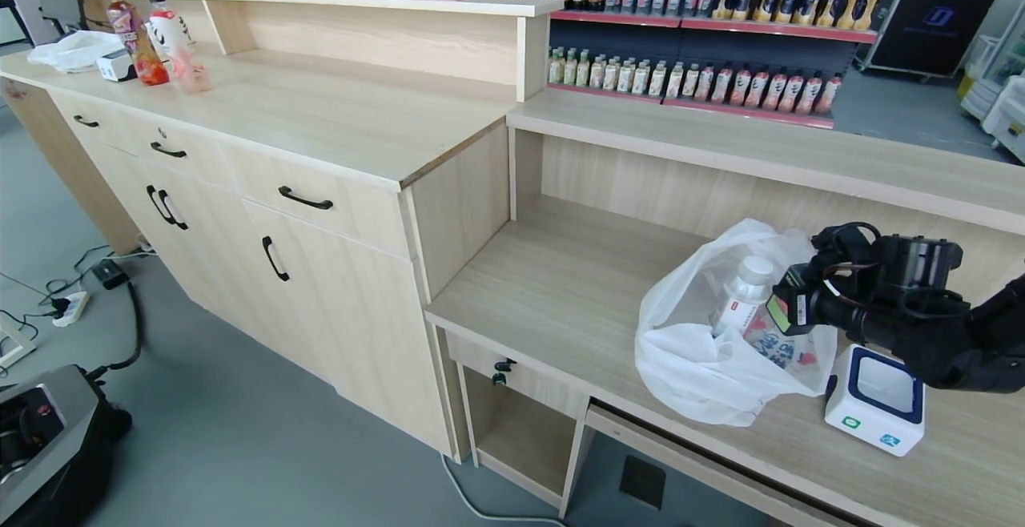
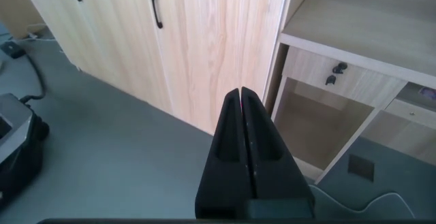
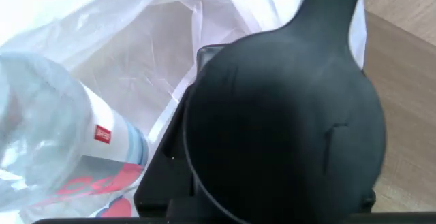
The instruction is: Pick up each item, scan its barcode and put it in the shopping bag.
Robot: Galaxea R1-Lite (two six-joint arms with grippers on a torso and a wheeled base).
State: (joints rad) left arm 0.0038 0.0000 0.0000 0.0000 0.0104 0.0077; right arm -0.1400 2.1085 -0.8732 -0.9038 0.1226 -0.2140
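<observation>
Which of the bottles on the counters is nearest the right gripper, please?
The white-capped bottle in the shopping bag, right at the right gripper; the other two bottles stand far off on the tall counter.

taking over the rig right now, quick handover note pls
left gripper: shut, empty, high over the floor by the cabinet.
right gripper: at the mouth of the bag; I can't tell if it grips anything.
The bag lies on the desk beside the scanner.
Done: a capped bottle is in the bag.
Left to do: the red bottle and the pale bottle stand on the counter, far left, not yet scanned or bagged.
</observation>
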